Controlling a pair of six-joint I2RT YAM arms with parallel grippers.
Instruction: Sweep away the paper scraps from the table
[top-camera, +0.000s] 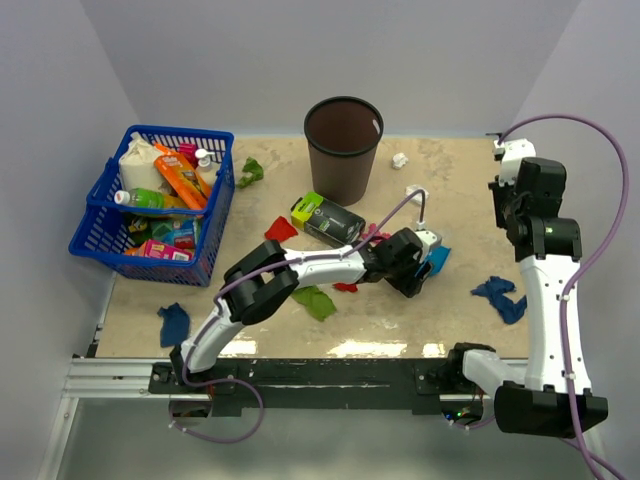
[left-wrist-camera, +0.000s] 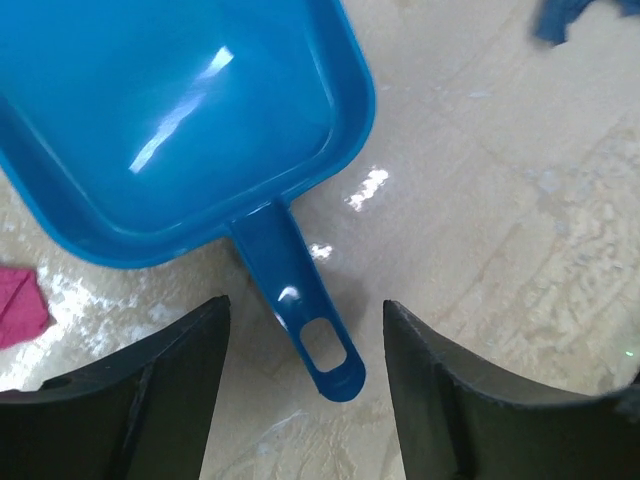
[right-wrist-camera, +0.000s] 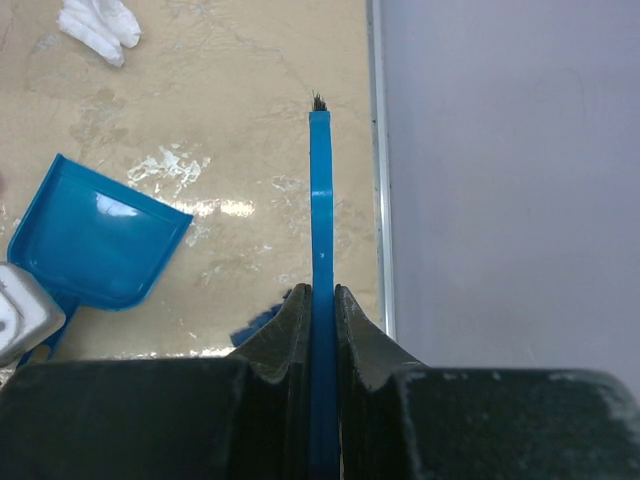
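Note:
The blue plastic dustpan (left-wrist-camera: 180, 120) lies on the beige table (left-wrist-camera: 520, 230), its handle (left-wrist-camera: 305, 320) pointing between my left gripper's fingers (left-wrist-camera: 160, 400). My left gripper (left-wrist-camera: 305, 400) is open and empty, its fingers on either side of the handle tip; it also shows in the top view (top-camera: 418, 272). My right gripper (right-wrist-camera: 321, 300) is shut on a thin blue brush (right-wrist-camera: 321, 210) and held high near the right table edge (top-camera: 510, 152). Paper scraps lie scattered: green (top-camera: 315, 301), red (top-camera: 281, 229), blue (top-camera: 500, 295), blue (top-camera: 173, 323), white (top-camera: 400, 159), pink (left-wrist-camera: 20, 305).
A brown waste bin (top-camera: 343, 145) stands at the back centre. A blue basket (top-camera: 160, 200) of groceries is at the left. A black-and-lime box (top-camera: 325, 220) lies left of the dustpan (top-camera: 437, 258). The table's right rail (right-wrist-camera: 378, 150) runs beside the brush.

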